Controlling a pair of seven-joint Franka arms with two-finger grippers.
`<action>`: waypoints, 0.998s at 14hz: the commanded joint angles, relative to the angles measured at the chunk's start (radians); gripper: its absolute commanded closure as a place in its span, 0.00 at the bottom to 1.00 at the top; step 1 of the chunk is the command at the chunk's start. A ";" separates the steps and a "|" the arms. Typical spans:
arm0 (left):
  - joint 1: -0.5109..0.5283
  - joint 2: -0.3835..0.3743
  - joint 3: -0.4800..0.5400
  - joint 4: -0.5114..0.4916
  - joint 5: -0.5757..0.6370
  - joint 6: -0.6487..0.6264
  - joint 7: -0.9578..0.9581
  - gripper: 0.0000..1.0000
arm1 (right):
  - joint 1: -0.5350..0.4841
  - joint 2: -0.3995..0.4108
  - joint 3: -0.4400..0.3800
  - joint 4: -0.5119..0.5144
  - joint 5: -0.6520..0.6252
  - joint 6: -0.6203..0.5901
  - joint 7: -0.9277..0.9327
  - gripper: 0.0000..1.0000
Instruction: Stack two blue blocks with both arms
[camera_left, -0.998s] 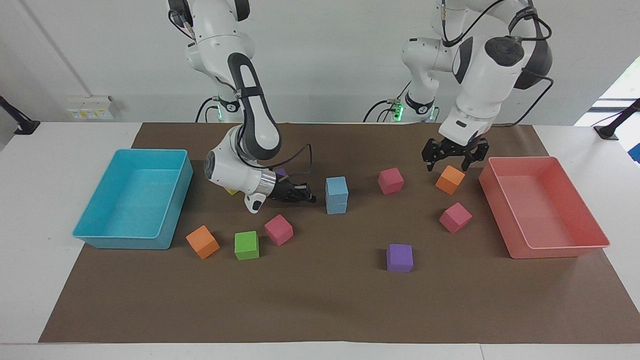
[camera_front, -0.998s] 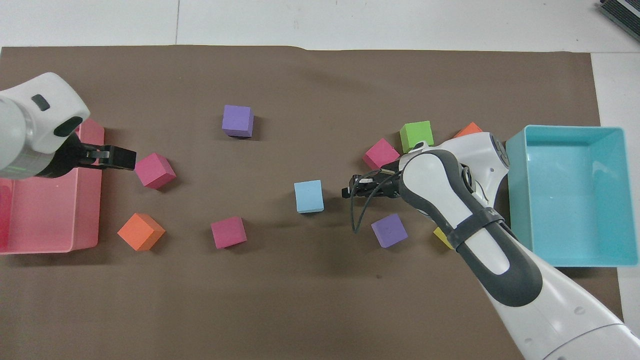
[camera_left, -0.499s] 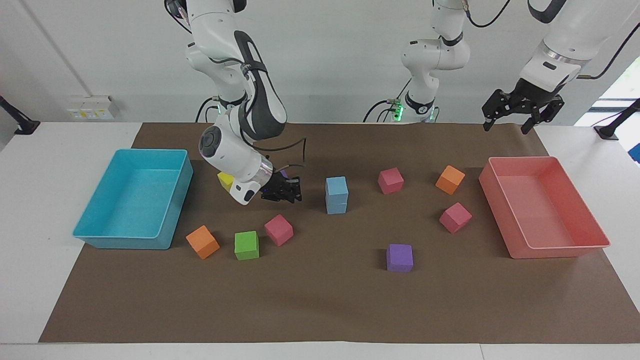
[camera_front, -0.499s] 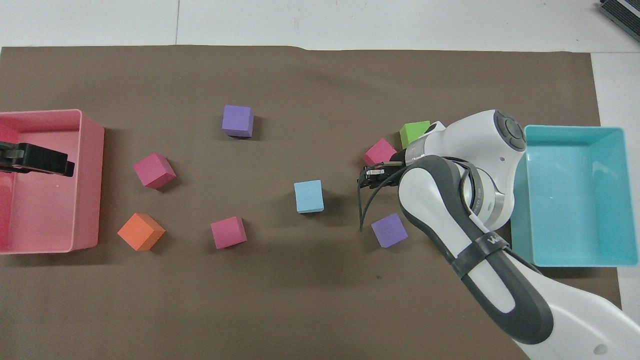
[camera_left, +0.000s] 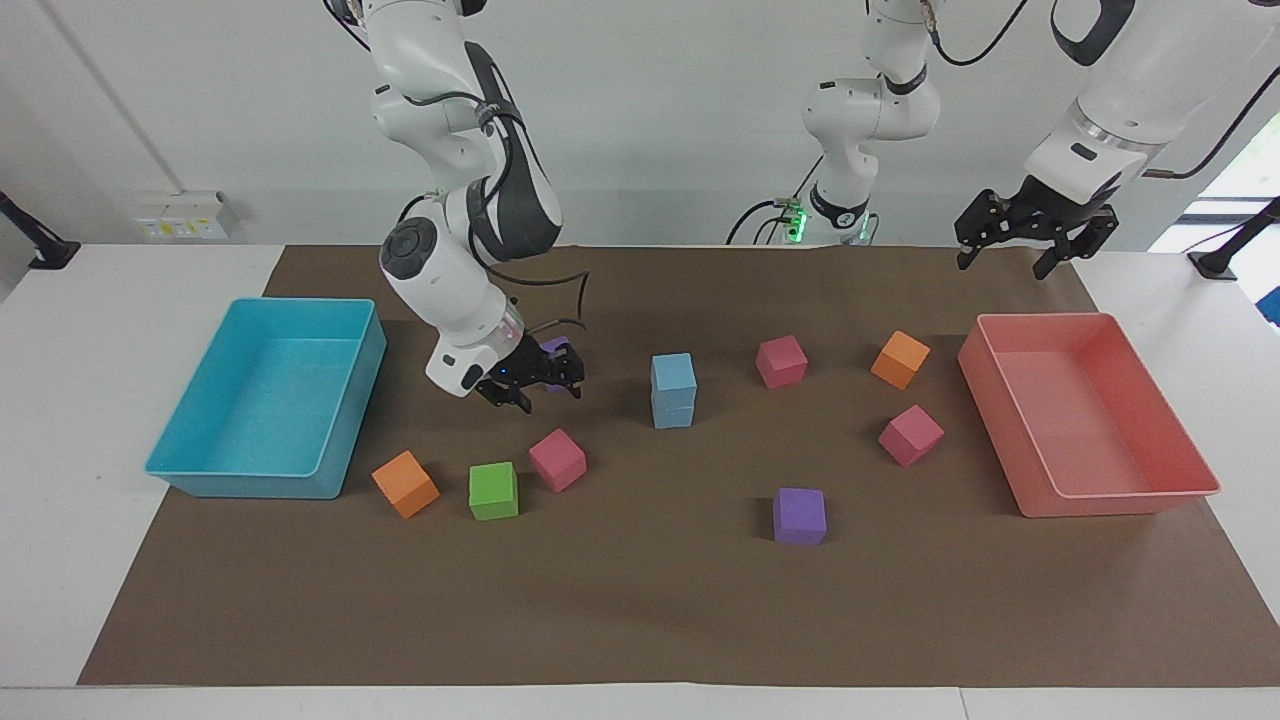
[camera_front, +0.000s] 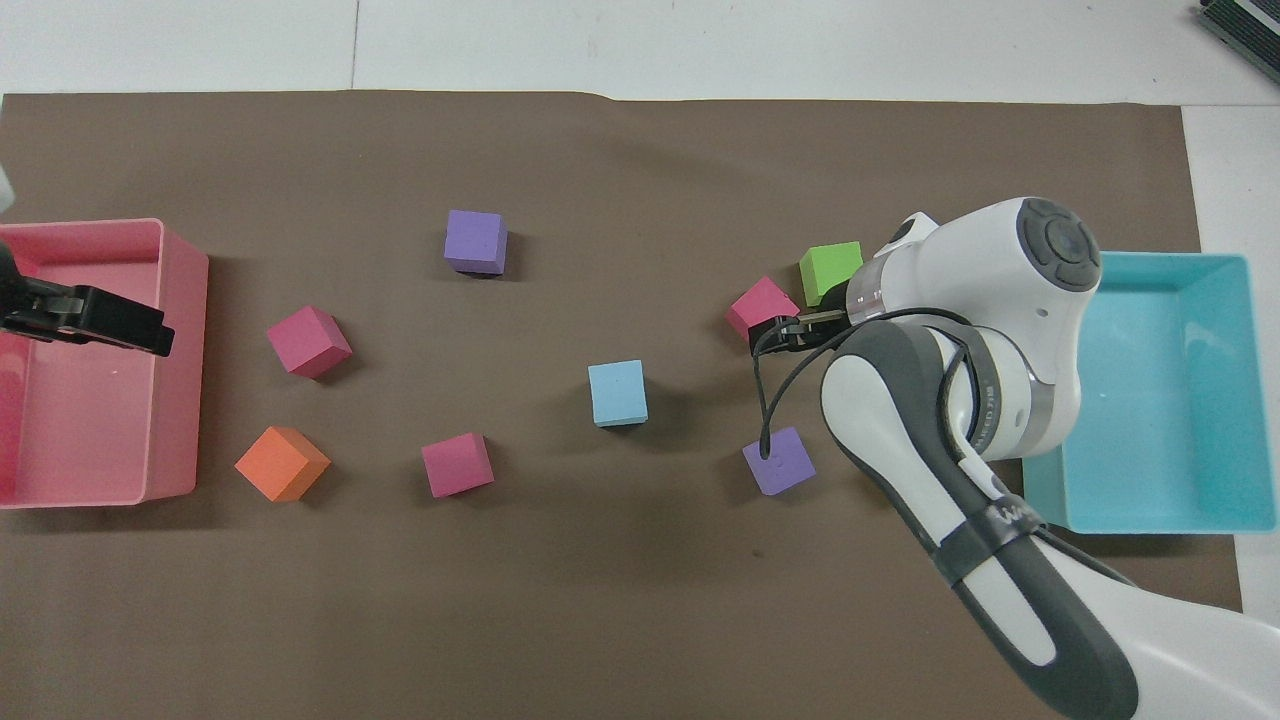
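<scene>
Two small sky-blue matte foam cubes (camera_left: 673, 390) are sitting stacked, one squarely on the other, approx. mid-mat on the brown paper mat (camera_left: 650, 620); from overhead only the top cube (camera_front: 617, 393) is showing. Nothing is touching the stack.

Right gripper (camera_left: 532, 378), black two-finger type on the glossy white right arm, is hanging low over the mat beside the stack, toward the right arm's end of the table, w/ fingers spread apart and gripping nothing. It is partly covering a purple foam cube (camera_front: 778, 461). A magenta foam cube (camera_left: 557, 459), a green foam cube (camera_left: 493, 490) and an orange foam cube (camera_left: 405, 483) are lying farther from the robots than that gripper, near the large turquoise rectangular plastic bin (camera_left: 215, 470).

Left gripper (camera_left: 1031, 238) is waiting raised high over the salmon-pink rectangular plastic bin (camera_left: 1120, 495), fingers wide apart, holding nothing.

Between stack and pink bin: a second magenta cube (camera_left: 781, 361), a second orange cube (camera_left: 900, 359), a third magenta cube (camera_left: 910, 435). Another purple cube (camera_left: 799, 516) is resting farther from the robots than the stack.
</scene>
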 joint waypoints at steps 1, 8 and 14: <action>-0.003 -0.006 -0.004 0.000 0.004 -0.024 0.003 0.00 | -0.013 -0.038 0.009 0.000 -0.124 -0.028 0.050 0.00; -0.003 -0.041 -0.004 -0.017 0.015 -0.078 0.006 0.00 | -0.055 -0.065 -0.019 0.102 -0.266 -0.214 0.048 0.00; -0.002 -0.035 -0.004 -0.011 0.027 -0.043 0.012 0.00 | -0.164 -0.154 -0.034 0.102 -0.283 -0.270 0.040 0.00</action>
